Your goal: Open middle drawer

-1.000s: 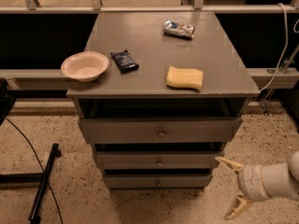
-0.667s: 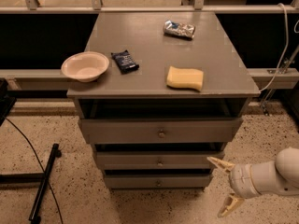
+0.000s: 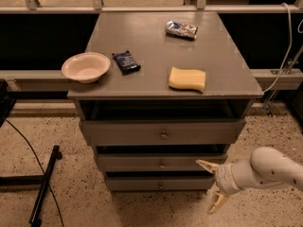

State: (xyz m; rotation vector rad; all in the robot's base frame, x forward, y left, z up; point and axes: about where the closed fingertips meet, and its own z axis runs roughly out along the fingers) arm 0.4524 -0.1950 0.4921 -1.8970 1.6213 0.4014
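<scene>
While the gripper (image 3: 211, 185) hangs low in front of the cabinet, below the front right corner of the worktop (image 3: 147, 32), its two pale fingers (image 3: 205, 164) stand spread wide apart and hold nothing; the upper fingertip lies against the right end of the middle drawer (image 3: 137, 163) as seen from the camera, though contact cannot be judged; the lower finger points down towards the speckled floor (image 3: 85, 197), clear of the cabinet. The middle drawer sits under the front edge of the worktop, second of three grey fronts, between the upper drawer (image 3: 123, 133) and the lowest drawer (image 3: 137, 184); its small round knob (image 3: 162, 165) is at the centre of the front, well left of the fingers and untouched. On the worktop, a pale bowl (image 3: 85, 67) rests at the front left corner; a dark packet (image 3: 126, 61) lies just beside it towards the middle; a yellow sponge (image 3: 187, 79) lies near the front edge, right of centre; a silvery packet (image 3: 181, 29) lies towards the back right corner.
</scene>
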